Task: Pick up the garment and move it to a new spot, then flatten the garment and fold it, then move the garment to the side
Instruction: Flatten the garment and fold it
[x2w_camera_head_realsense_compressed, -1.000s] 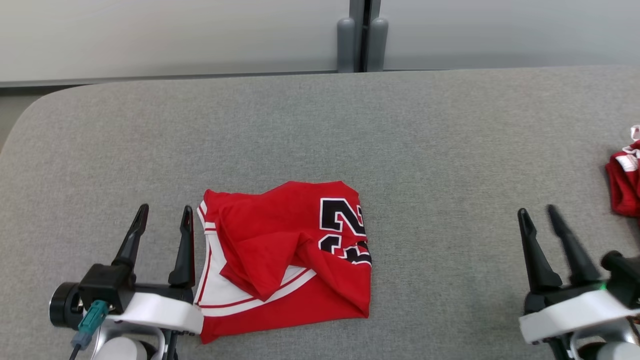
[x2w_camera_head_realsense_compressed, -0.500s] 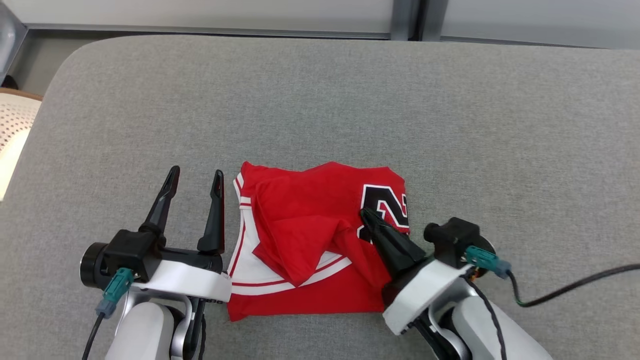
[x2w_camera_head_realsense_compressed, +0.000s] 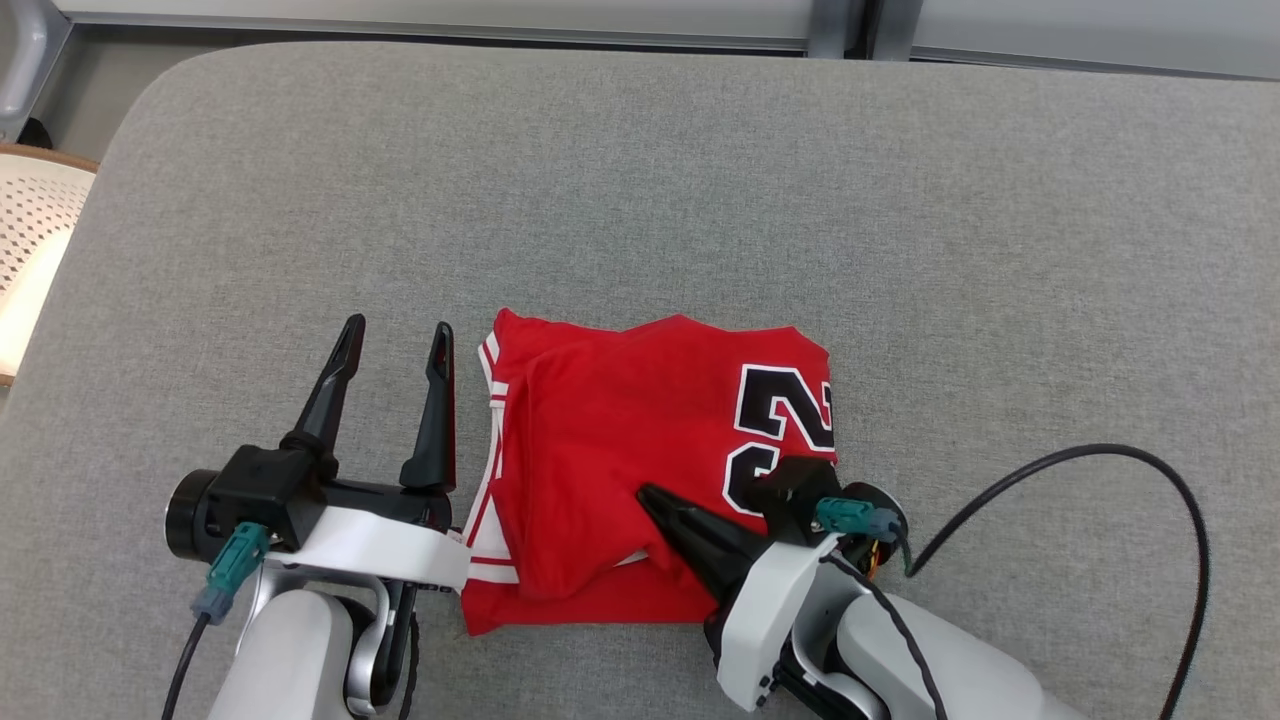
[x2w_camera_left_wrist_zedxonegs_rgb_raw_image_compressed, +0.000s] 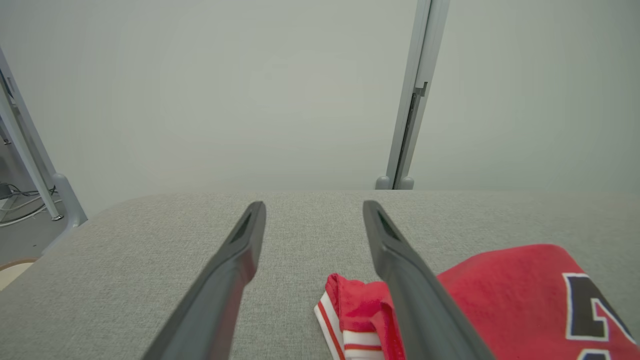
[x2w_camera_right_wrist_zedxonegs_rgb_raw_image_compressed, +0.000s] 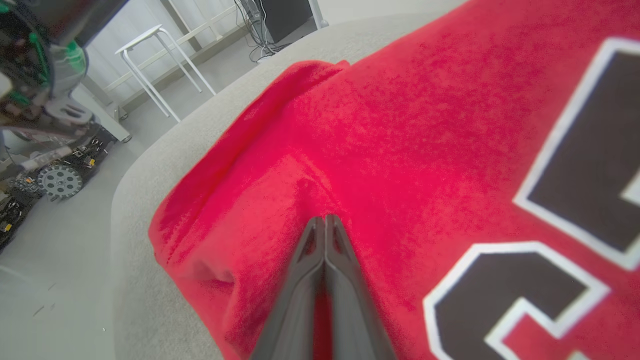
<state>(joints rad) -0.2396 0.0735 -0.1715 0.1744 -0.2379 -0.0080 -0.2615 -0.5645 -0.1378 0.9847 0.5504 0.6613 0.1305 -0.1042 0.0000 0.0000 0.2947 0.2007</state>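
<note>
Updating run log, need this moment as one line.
phase: flatten | left end effector: open, beside jersey | right end effector: shut, tips on jersey

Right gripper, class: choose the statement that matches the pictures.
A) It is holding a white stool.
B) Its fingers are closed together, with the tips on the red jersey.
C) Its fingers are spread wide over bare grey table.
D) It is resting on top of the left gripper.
B: in the right wrist view the right gripper is shut to a single point, its tips resting on the red jersey.
</note>
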